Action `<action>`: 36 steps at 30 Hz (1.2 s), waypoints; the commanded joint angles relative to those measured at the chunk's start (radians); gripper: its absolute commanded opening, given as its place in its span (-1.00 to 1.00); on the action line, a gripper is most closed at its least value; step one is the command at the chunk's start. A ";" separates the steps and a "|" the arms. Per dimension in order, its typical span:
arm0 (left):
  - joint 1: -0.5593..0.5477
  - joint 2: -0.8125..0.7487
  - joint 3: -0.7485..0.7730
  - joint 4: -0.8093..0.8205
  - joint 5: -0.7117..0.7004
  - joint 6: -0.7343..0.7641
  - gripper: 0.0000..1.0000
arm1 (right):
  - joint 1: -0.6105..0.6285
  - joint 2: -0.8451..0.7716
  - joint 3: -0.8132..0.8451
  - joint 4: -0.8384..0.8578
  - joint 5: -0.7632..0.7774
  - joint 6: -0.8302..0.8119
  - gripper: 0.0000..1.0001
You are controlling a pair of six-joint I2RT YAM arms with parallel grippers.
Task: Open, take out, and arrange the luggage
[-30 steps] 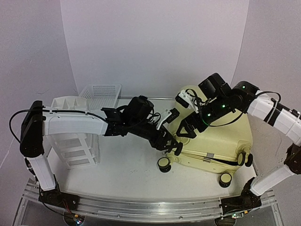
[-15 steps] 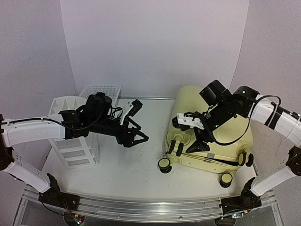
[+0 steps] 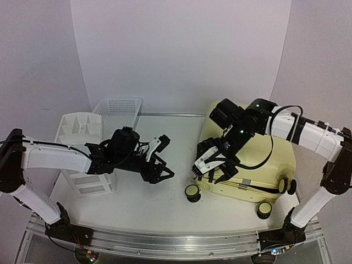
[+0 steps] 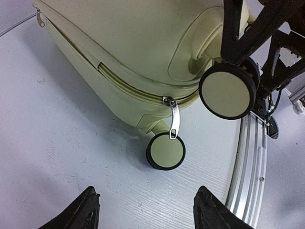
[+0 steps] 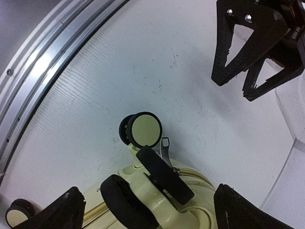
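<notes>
Right claw (image 3: 213, 169) lower, open-jawed over the luggage (image 3: 275, 165) wheels.

The luggage (image 3: 258, 159) has a smooth, hard plastic shell with a soft satin sheen. Its zipper pull (image 4: 174, 117) is bright polished metal. The wheels (image 4: 165, 151) have matt black tyres, possibly rubber, around smooth pale faces. The table (image 4: 57, 143) is matt white, finely grained and scuffed, edged by a brushed-metal rail (image 5: 43, 62). The left pincer (image 4: 145, 202) has matt black fingers (image 4: 83, 212).
</notes>
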 commanded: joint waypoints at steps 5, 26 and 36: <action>-0.034 0.164 -0.101 0.546 0.055 0.192 0.27 | 0.047 0.052 0.035 -0.057 0.105 -0.170 0.54; -0.203 0.464 0.033 0.780 -0.328 0.316 0.14 | 0.049 -0.018 -0.028 -0.044 0.028 -0.114 -0.42; -0.229 0.480 0.052 0.780 -0.427 0.368 -0.14 | 0.050 -0.041 -0.028 -0.037 -0.005 -0.091 -0.61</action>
